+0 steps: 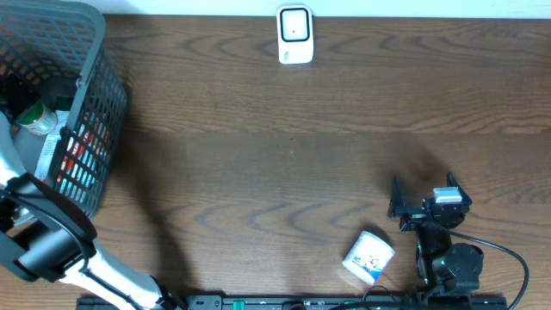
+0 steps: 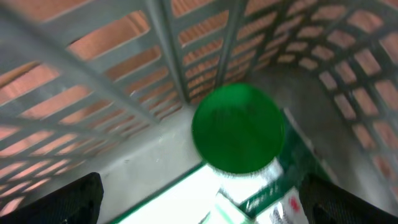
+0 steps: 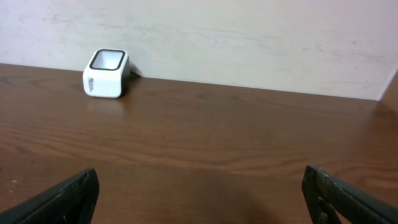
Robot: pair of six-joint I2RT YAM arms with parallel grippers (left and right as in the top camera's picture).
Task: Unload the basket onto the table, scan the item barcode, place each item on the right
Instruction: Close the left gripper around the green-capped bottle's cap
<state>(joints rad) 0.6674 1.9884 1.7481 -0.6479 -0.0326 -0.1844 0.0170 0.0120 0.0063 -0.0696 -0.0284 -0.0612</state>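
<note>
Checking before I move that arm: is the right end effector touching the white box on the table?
Apart. The overhead view shows a strip of bare wood between the open right end effector and the white box.

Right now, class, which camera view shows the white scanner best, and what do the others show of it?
The right wrist view: the scanner appears largest, showing its top window and side. Overhead shows the scanner smaller, from above. Left wrist misses it.
</note>
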